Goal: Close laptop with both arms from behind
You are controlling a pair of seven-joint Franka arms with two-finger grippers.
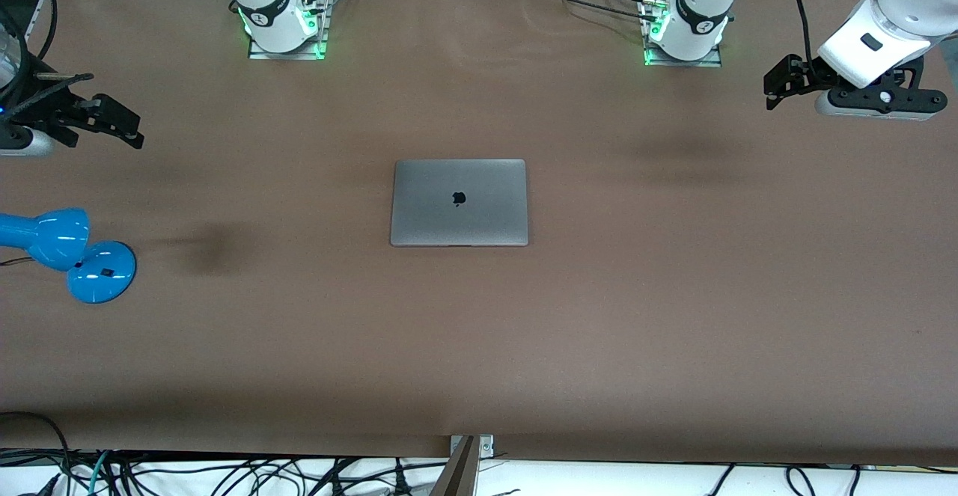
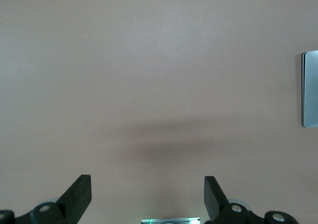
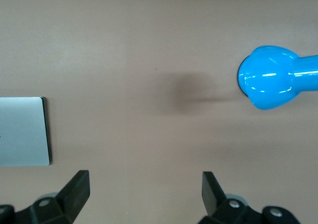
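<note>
The space-grey laptop (image 1: 459, 202) lies shut and flat in the middle of the brown table, its black apple logo facing up. An edge of it shows in the left wrist view (image 2: 311, 89) and nearly half of it in the right wrist view (image 3: 24, 131). My left gripper (image 1: 778, 86) is open and empty, held above bare table at the left arm's end, well away from the laptop. My right gripper (image 1: 112, 120) is open and empty above the table at the right arm's end, also well away from it. Both wrist views show wide-apart black fingers (image 2: 79, 194) (image 3: 77, 188) over bare table.
A blue desk lamp (image 1: 71, 253) stands near the table's edge at the right arm's end, nearer the front camera than my right gripper; its head shows in the right wrist view (image 3: 271, 82). The arms' green-lit bases (image 1: 284, 28) (image 1: 685, 36) stand along the table's back edge.
</note>
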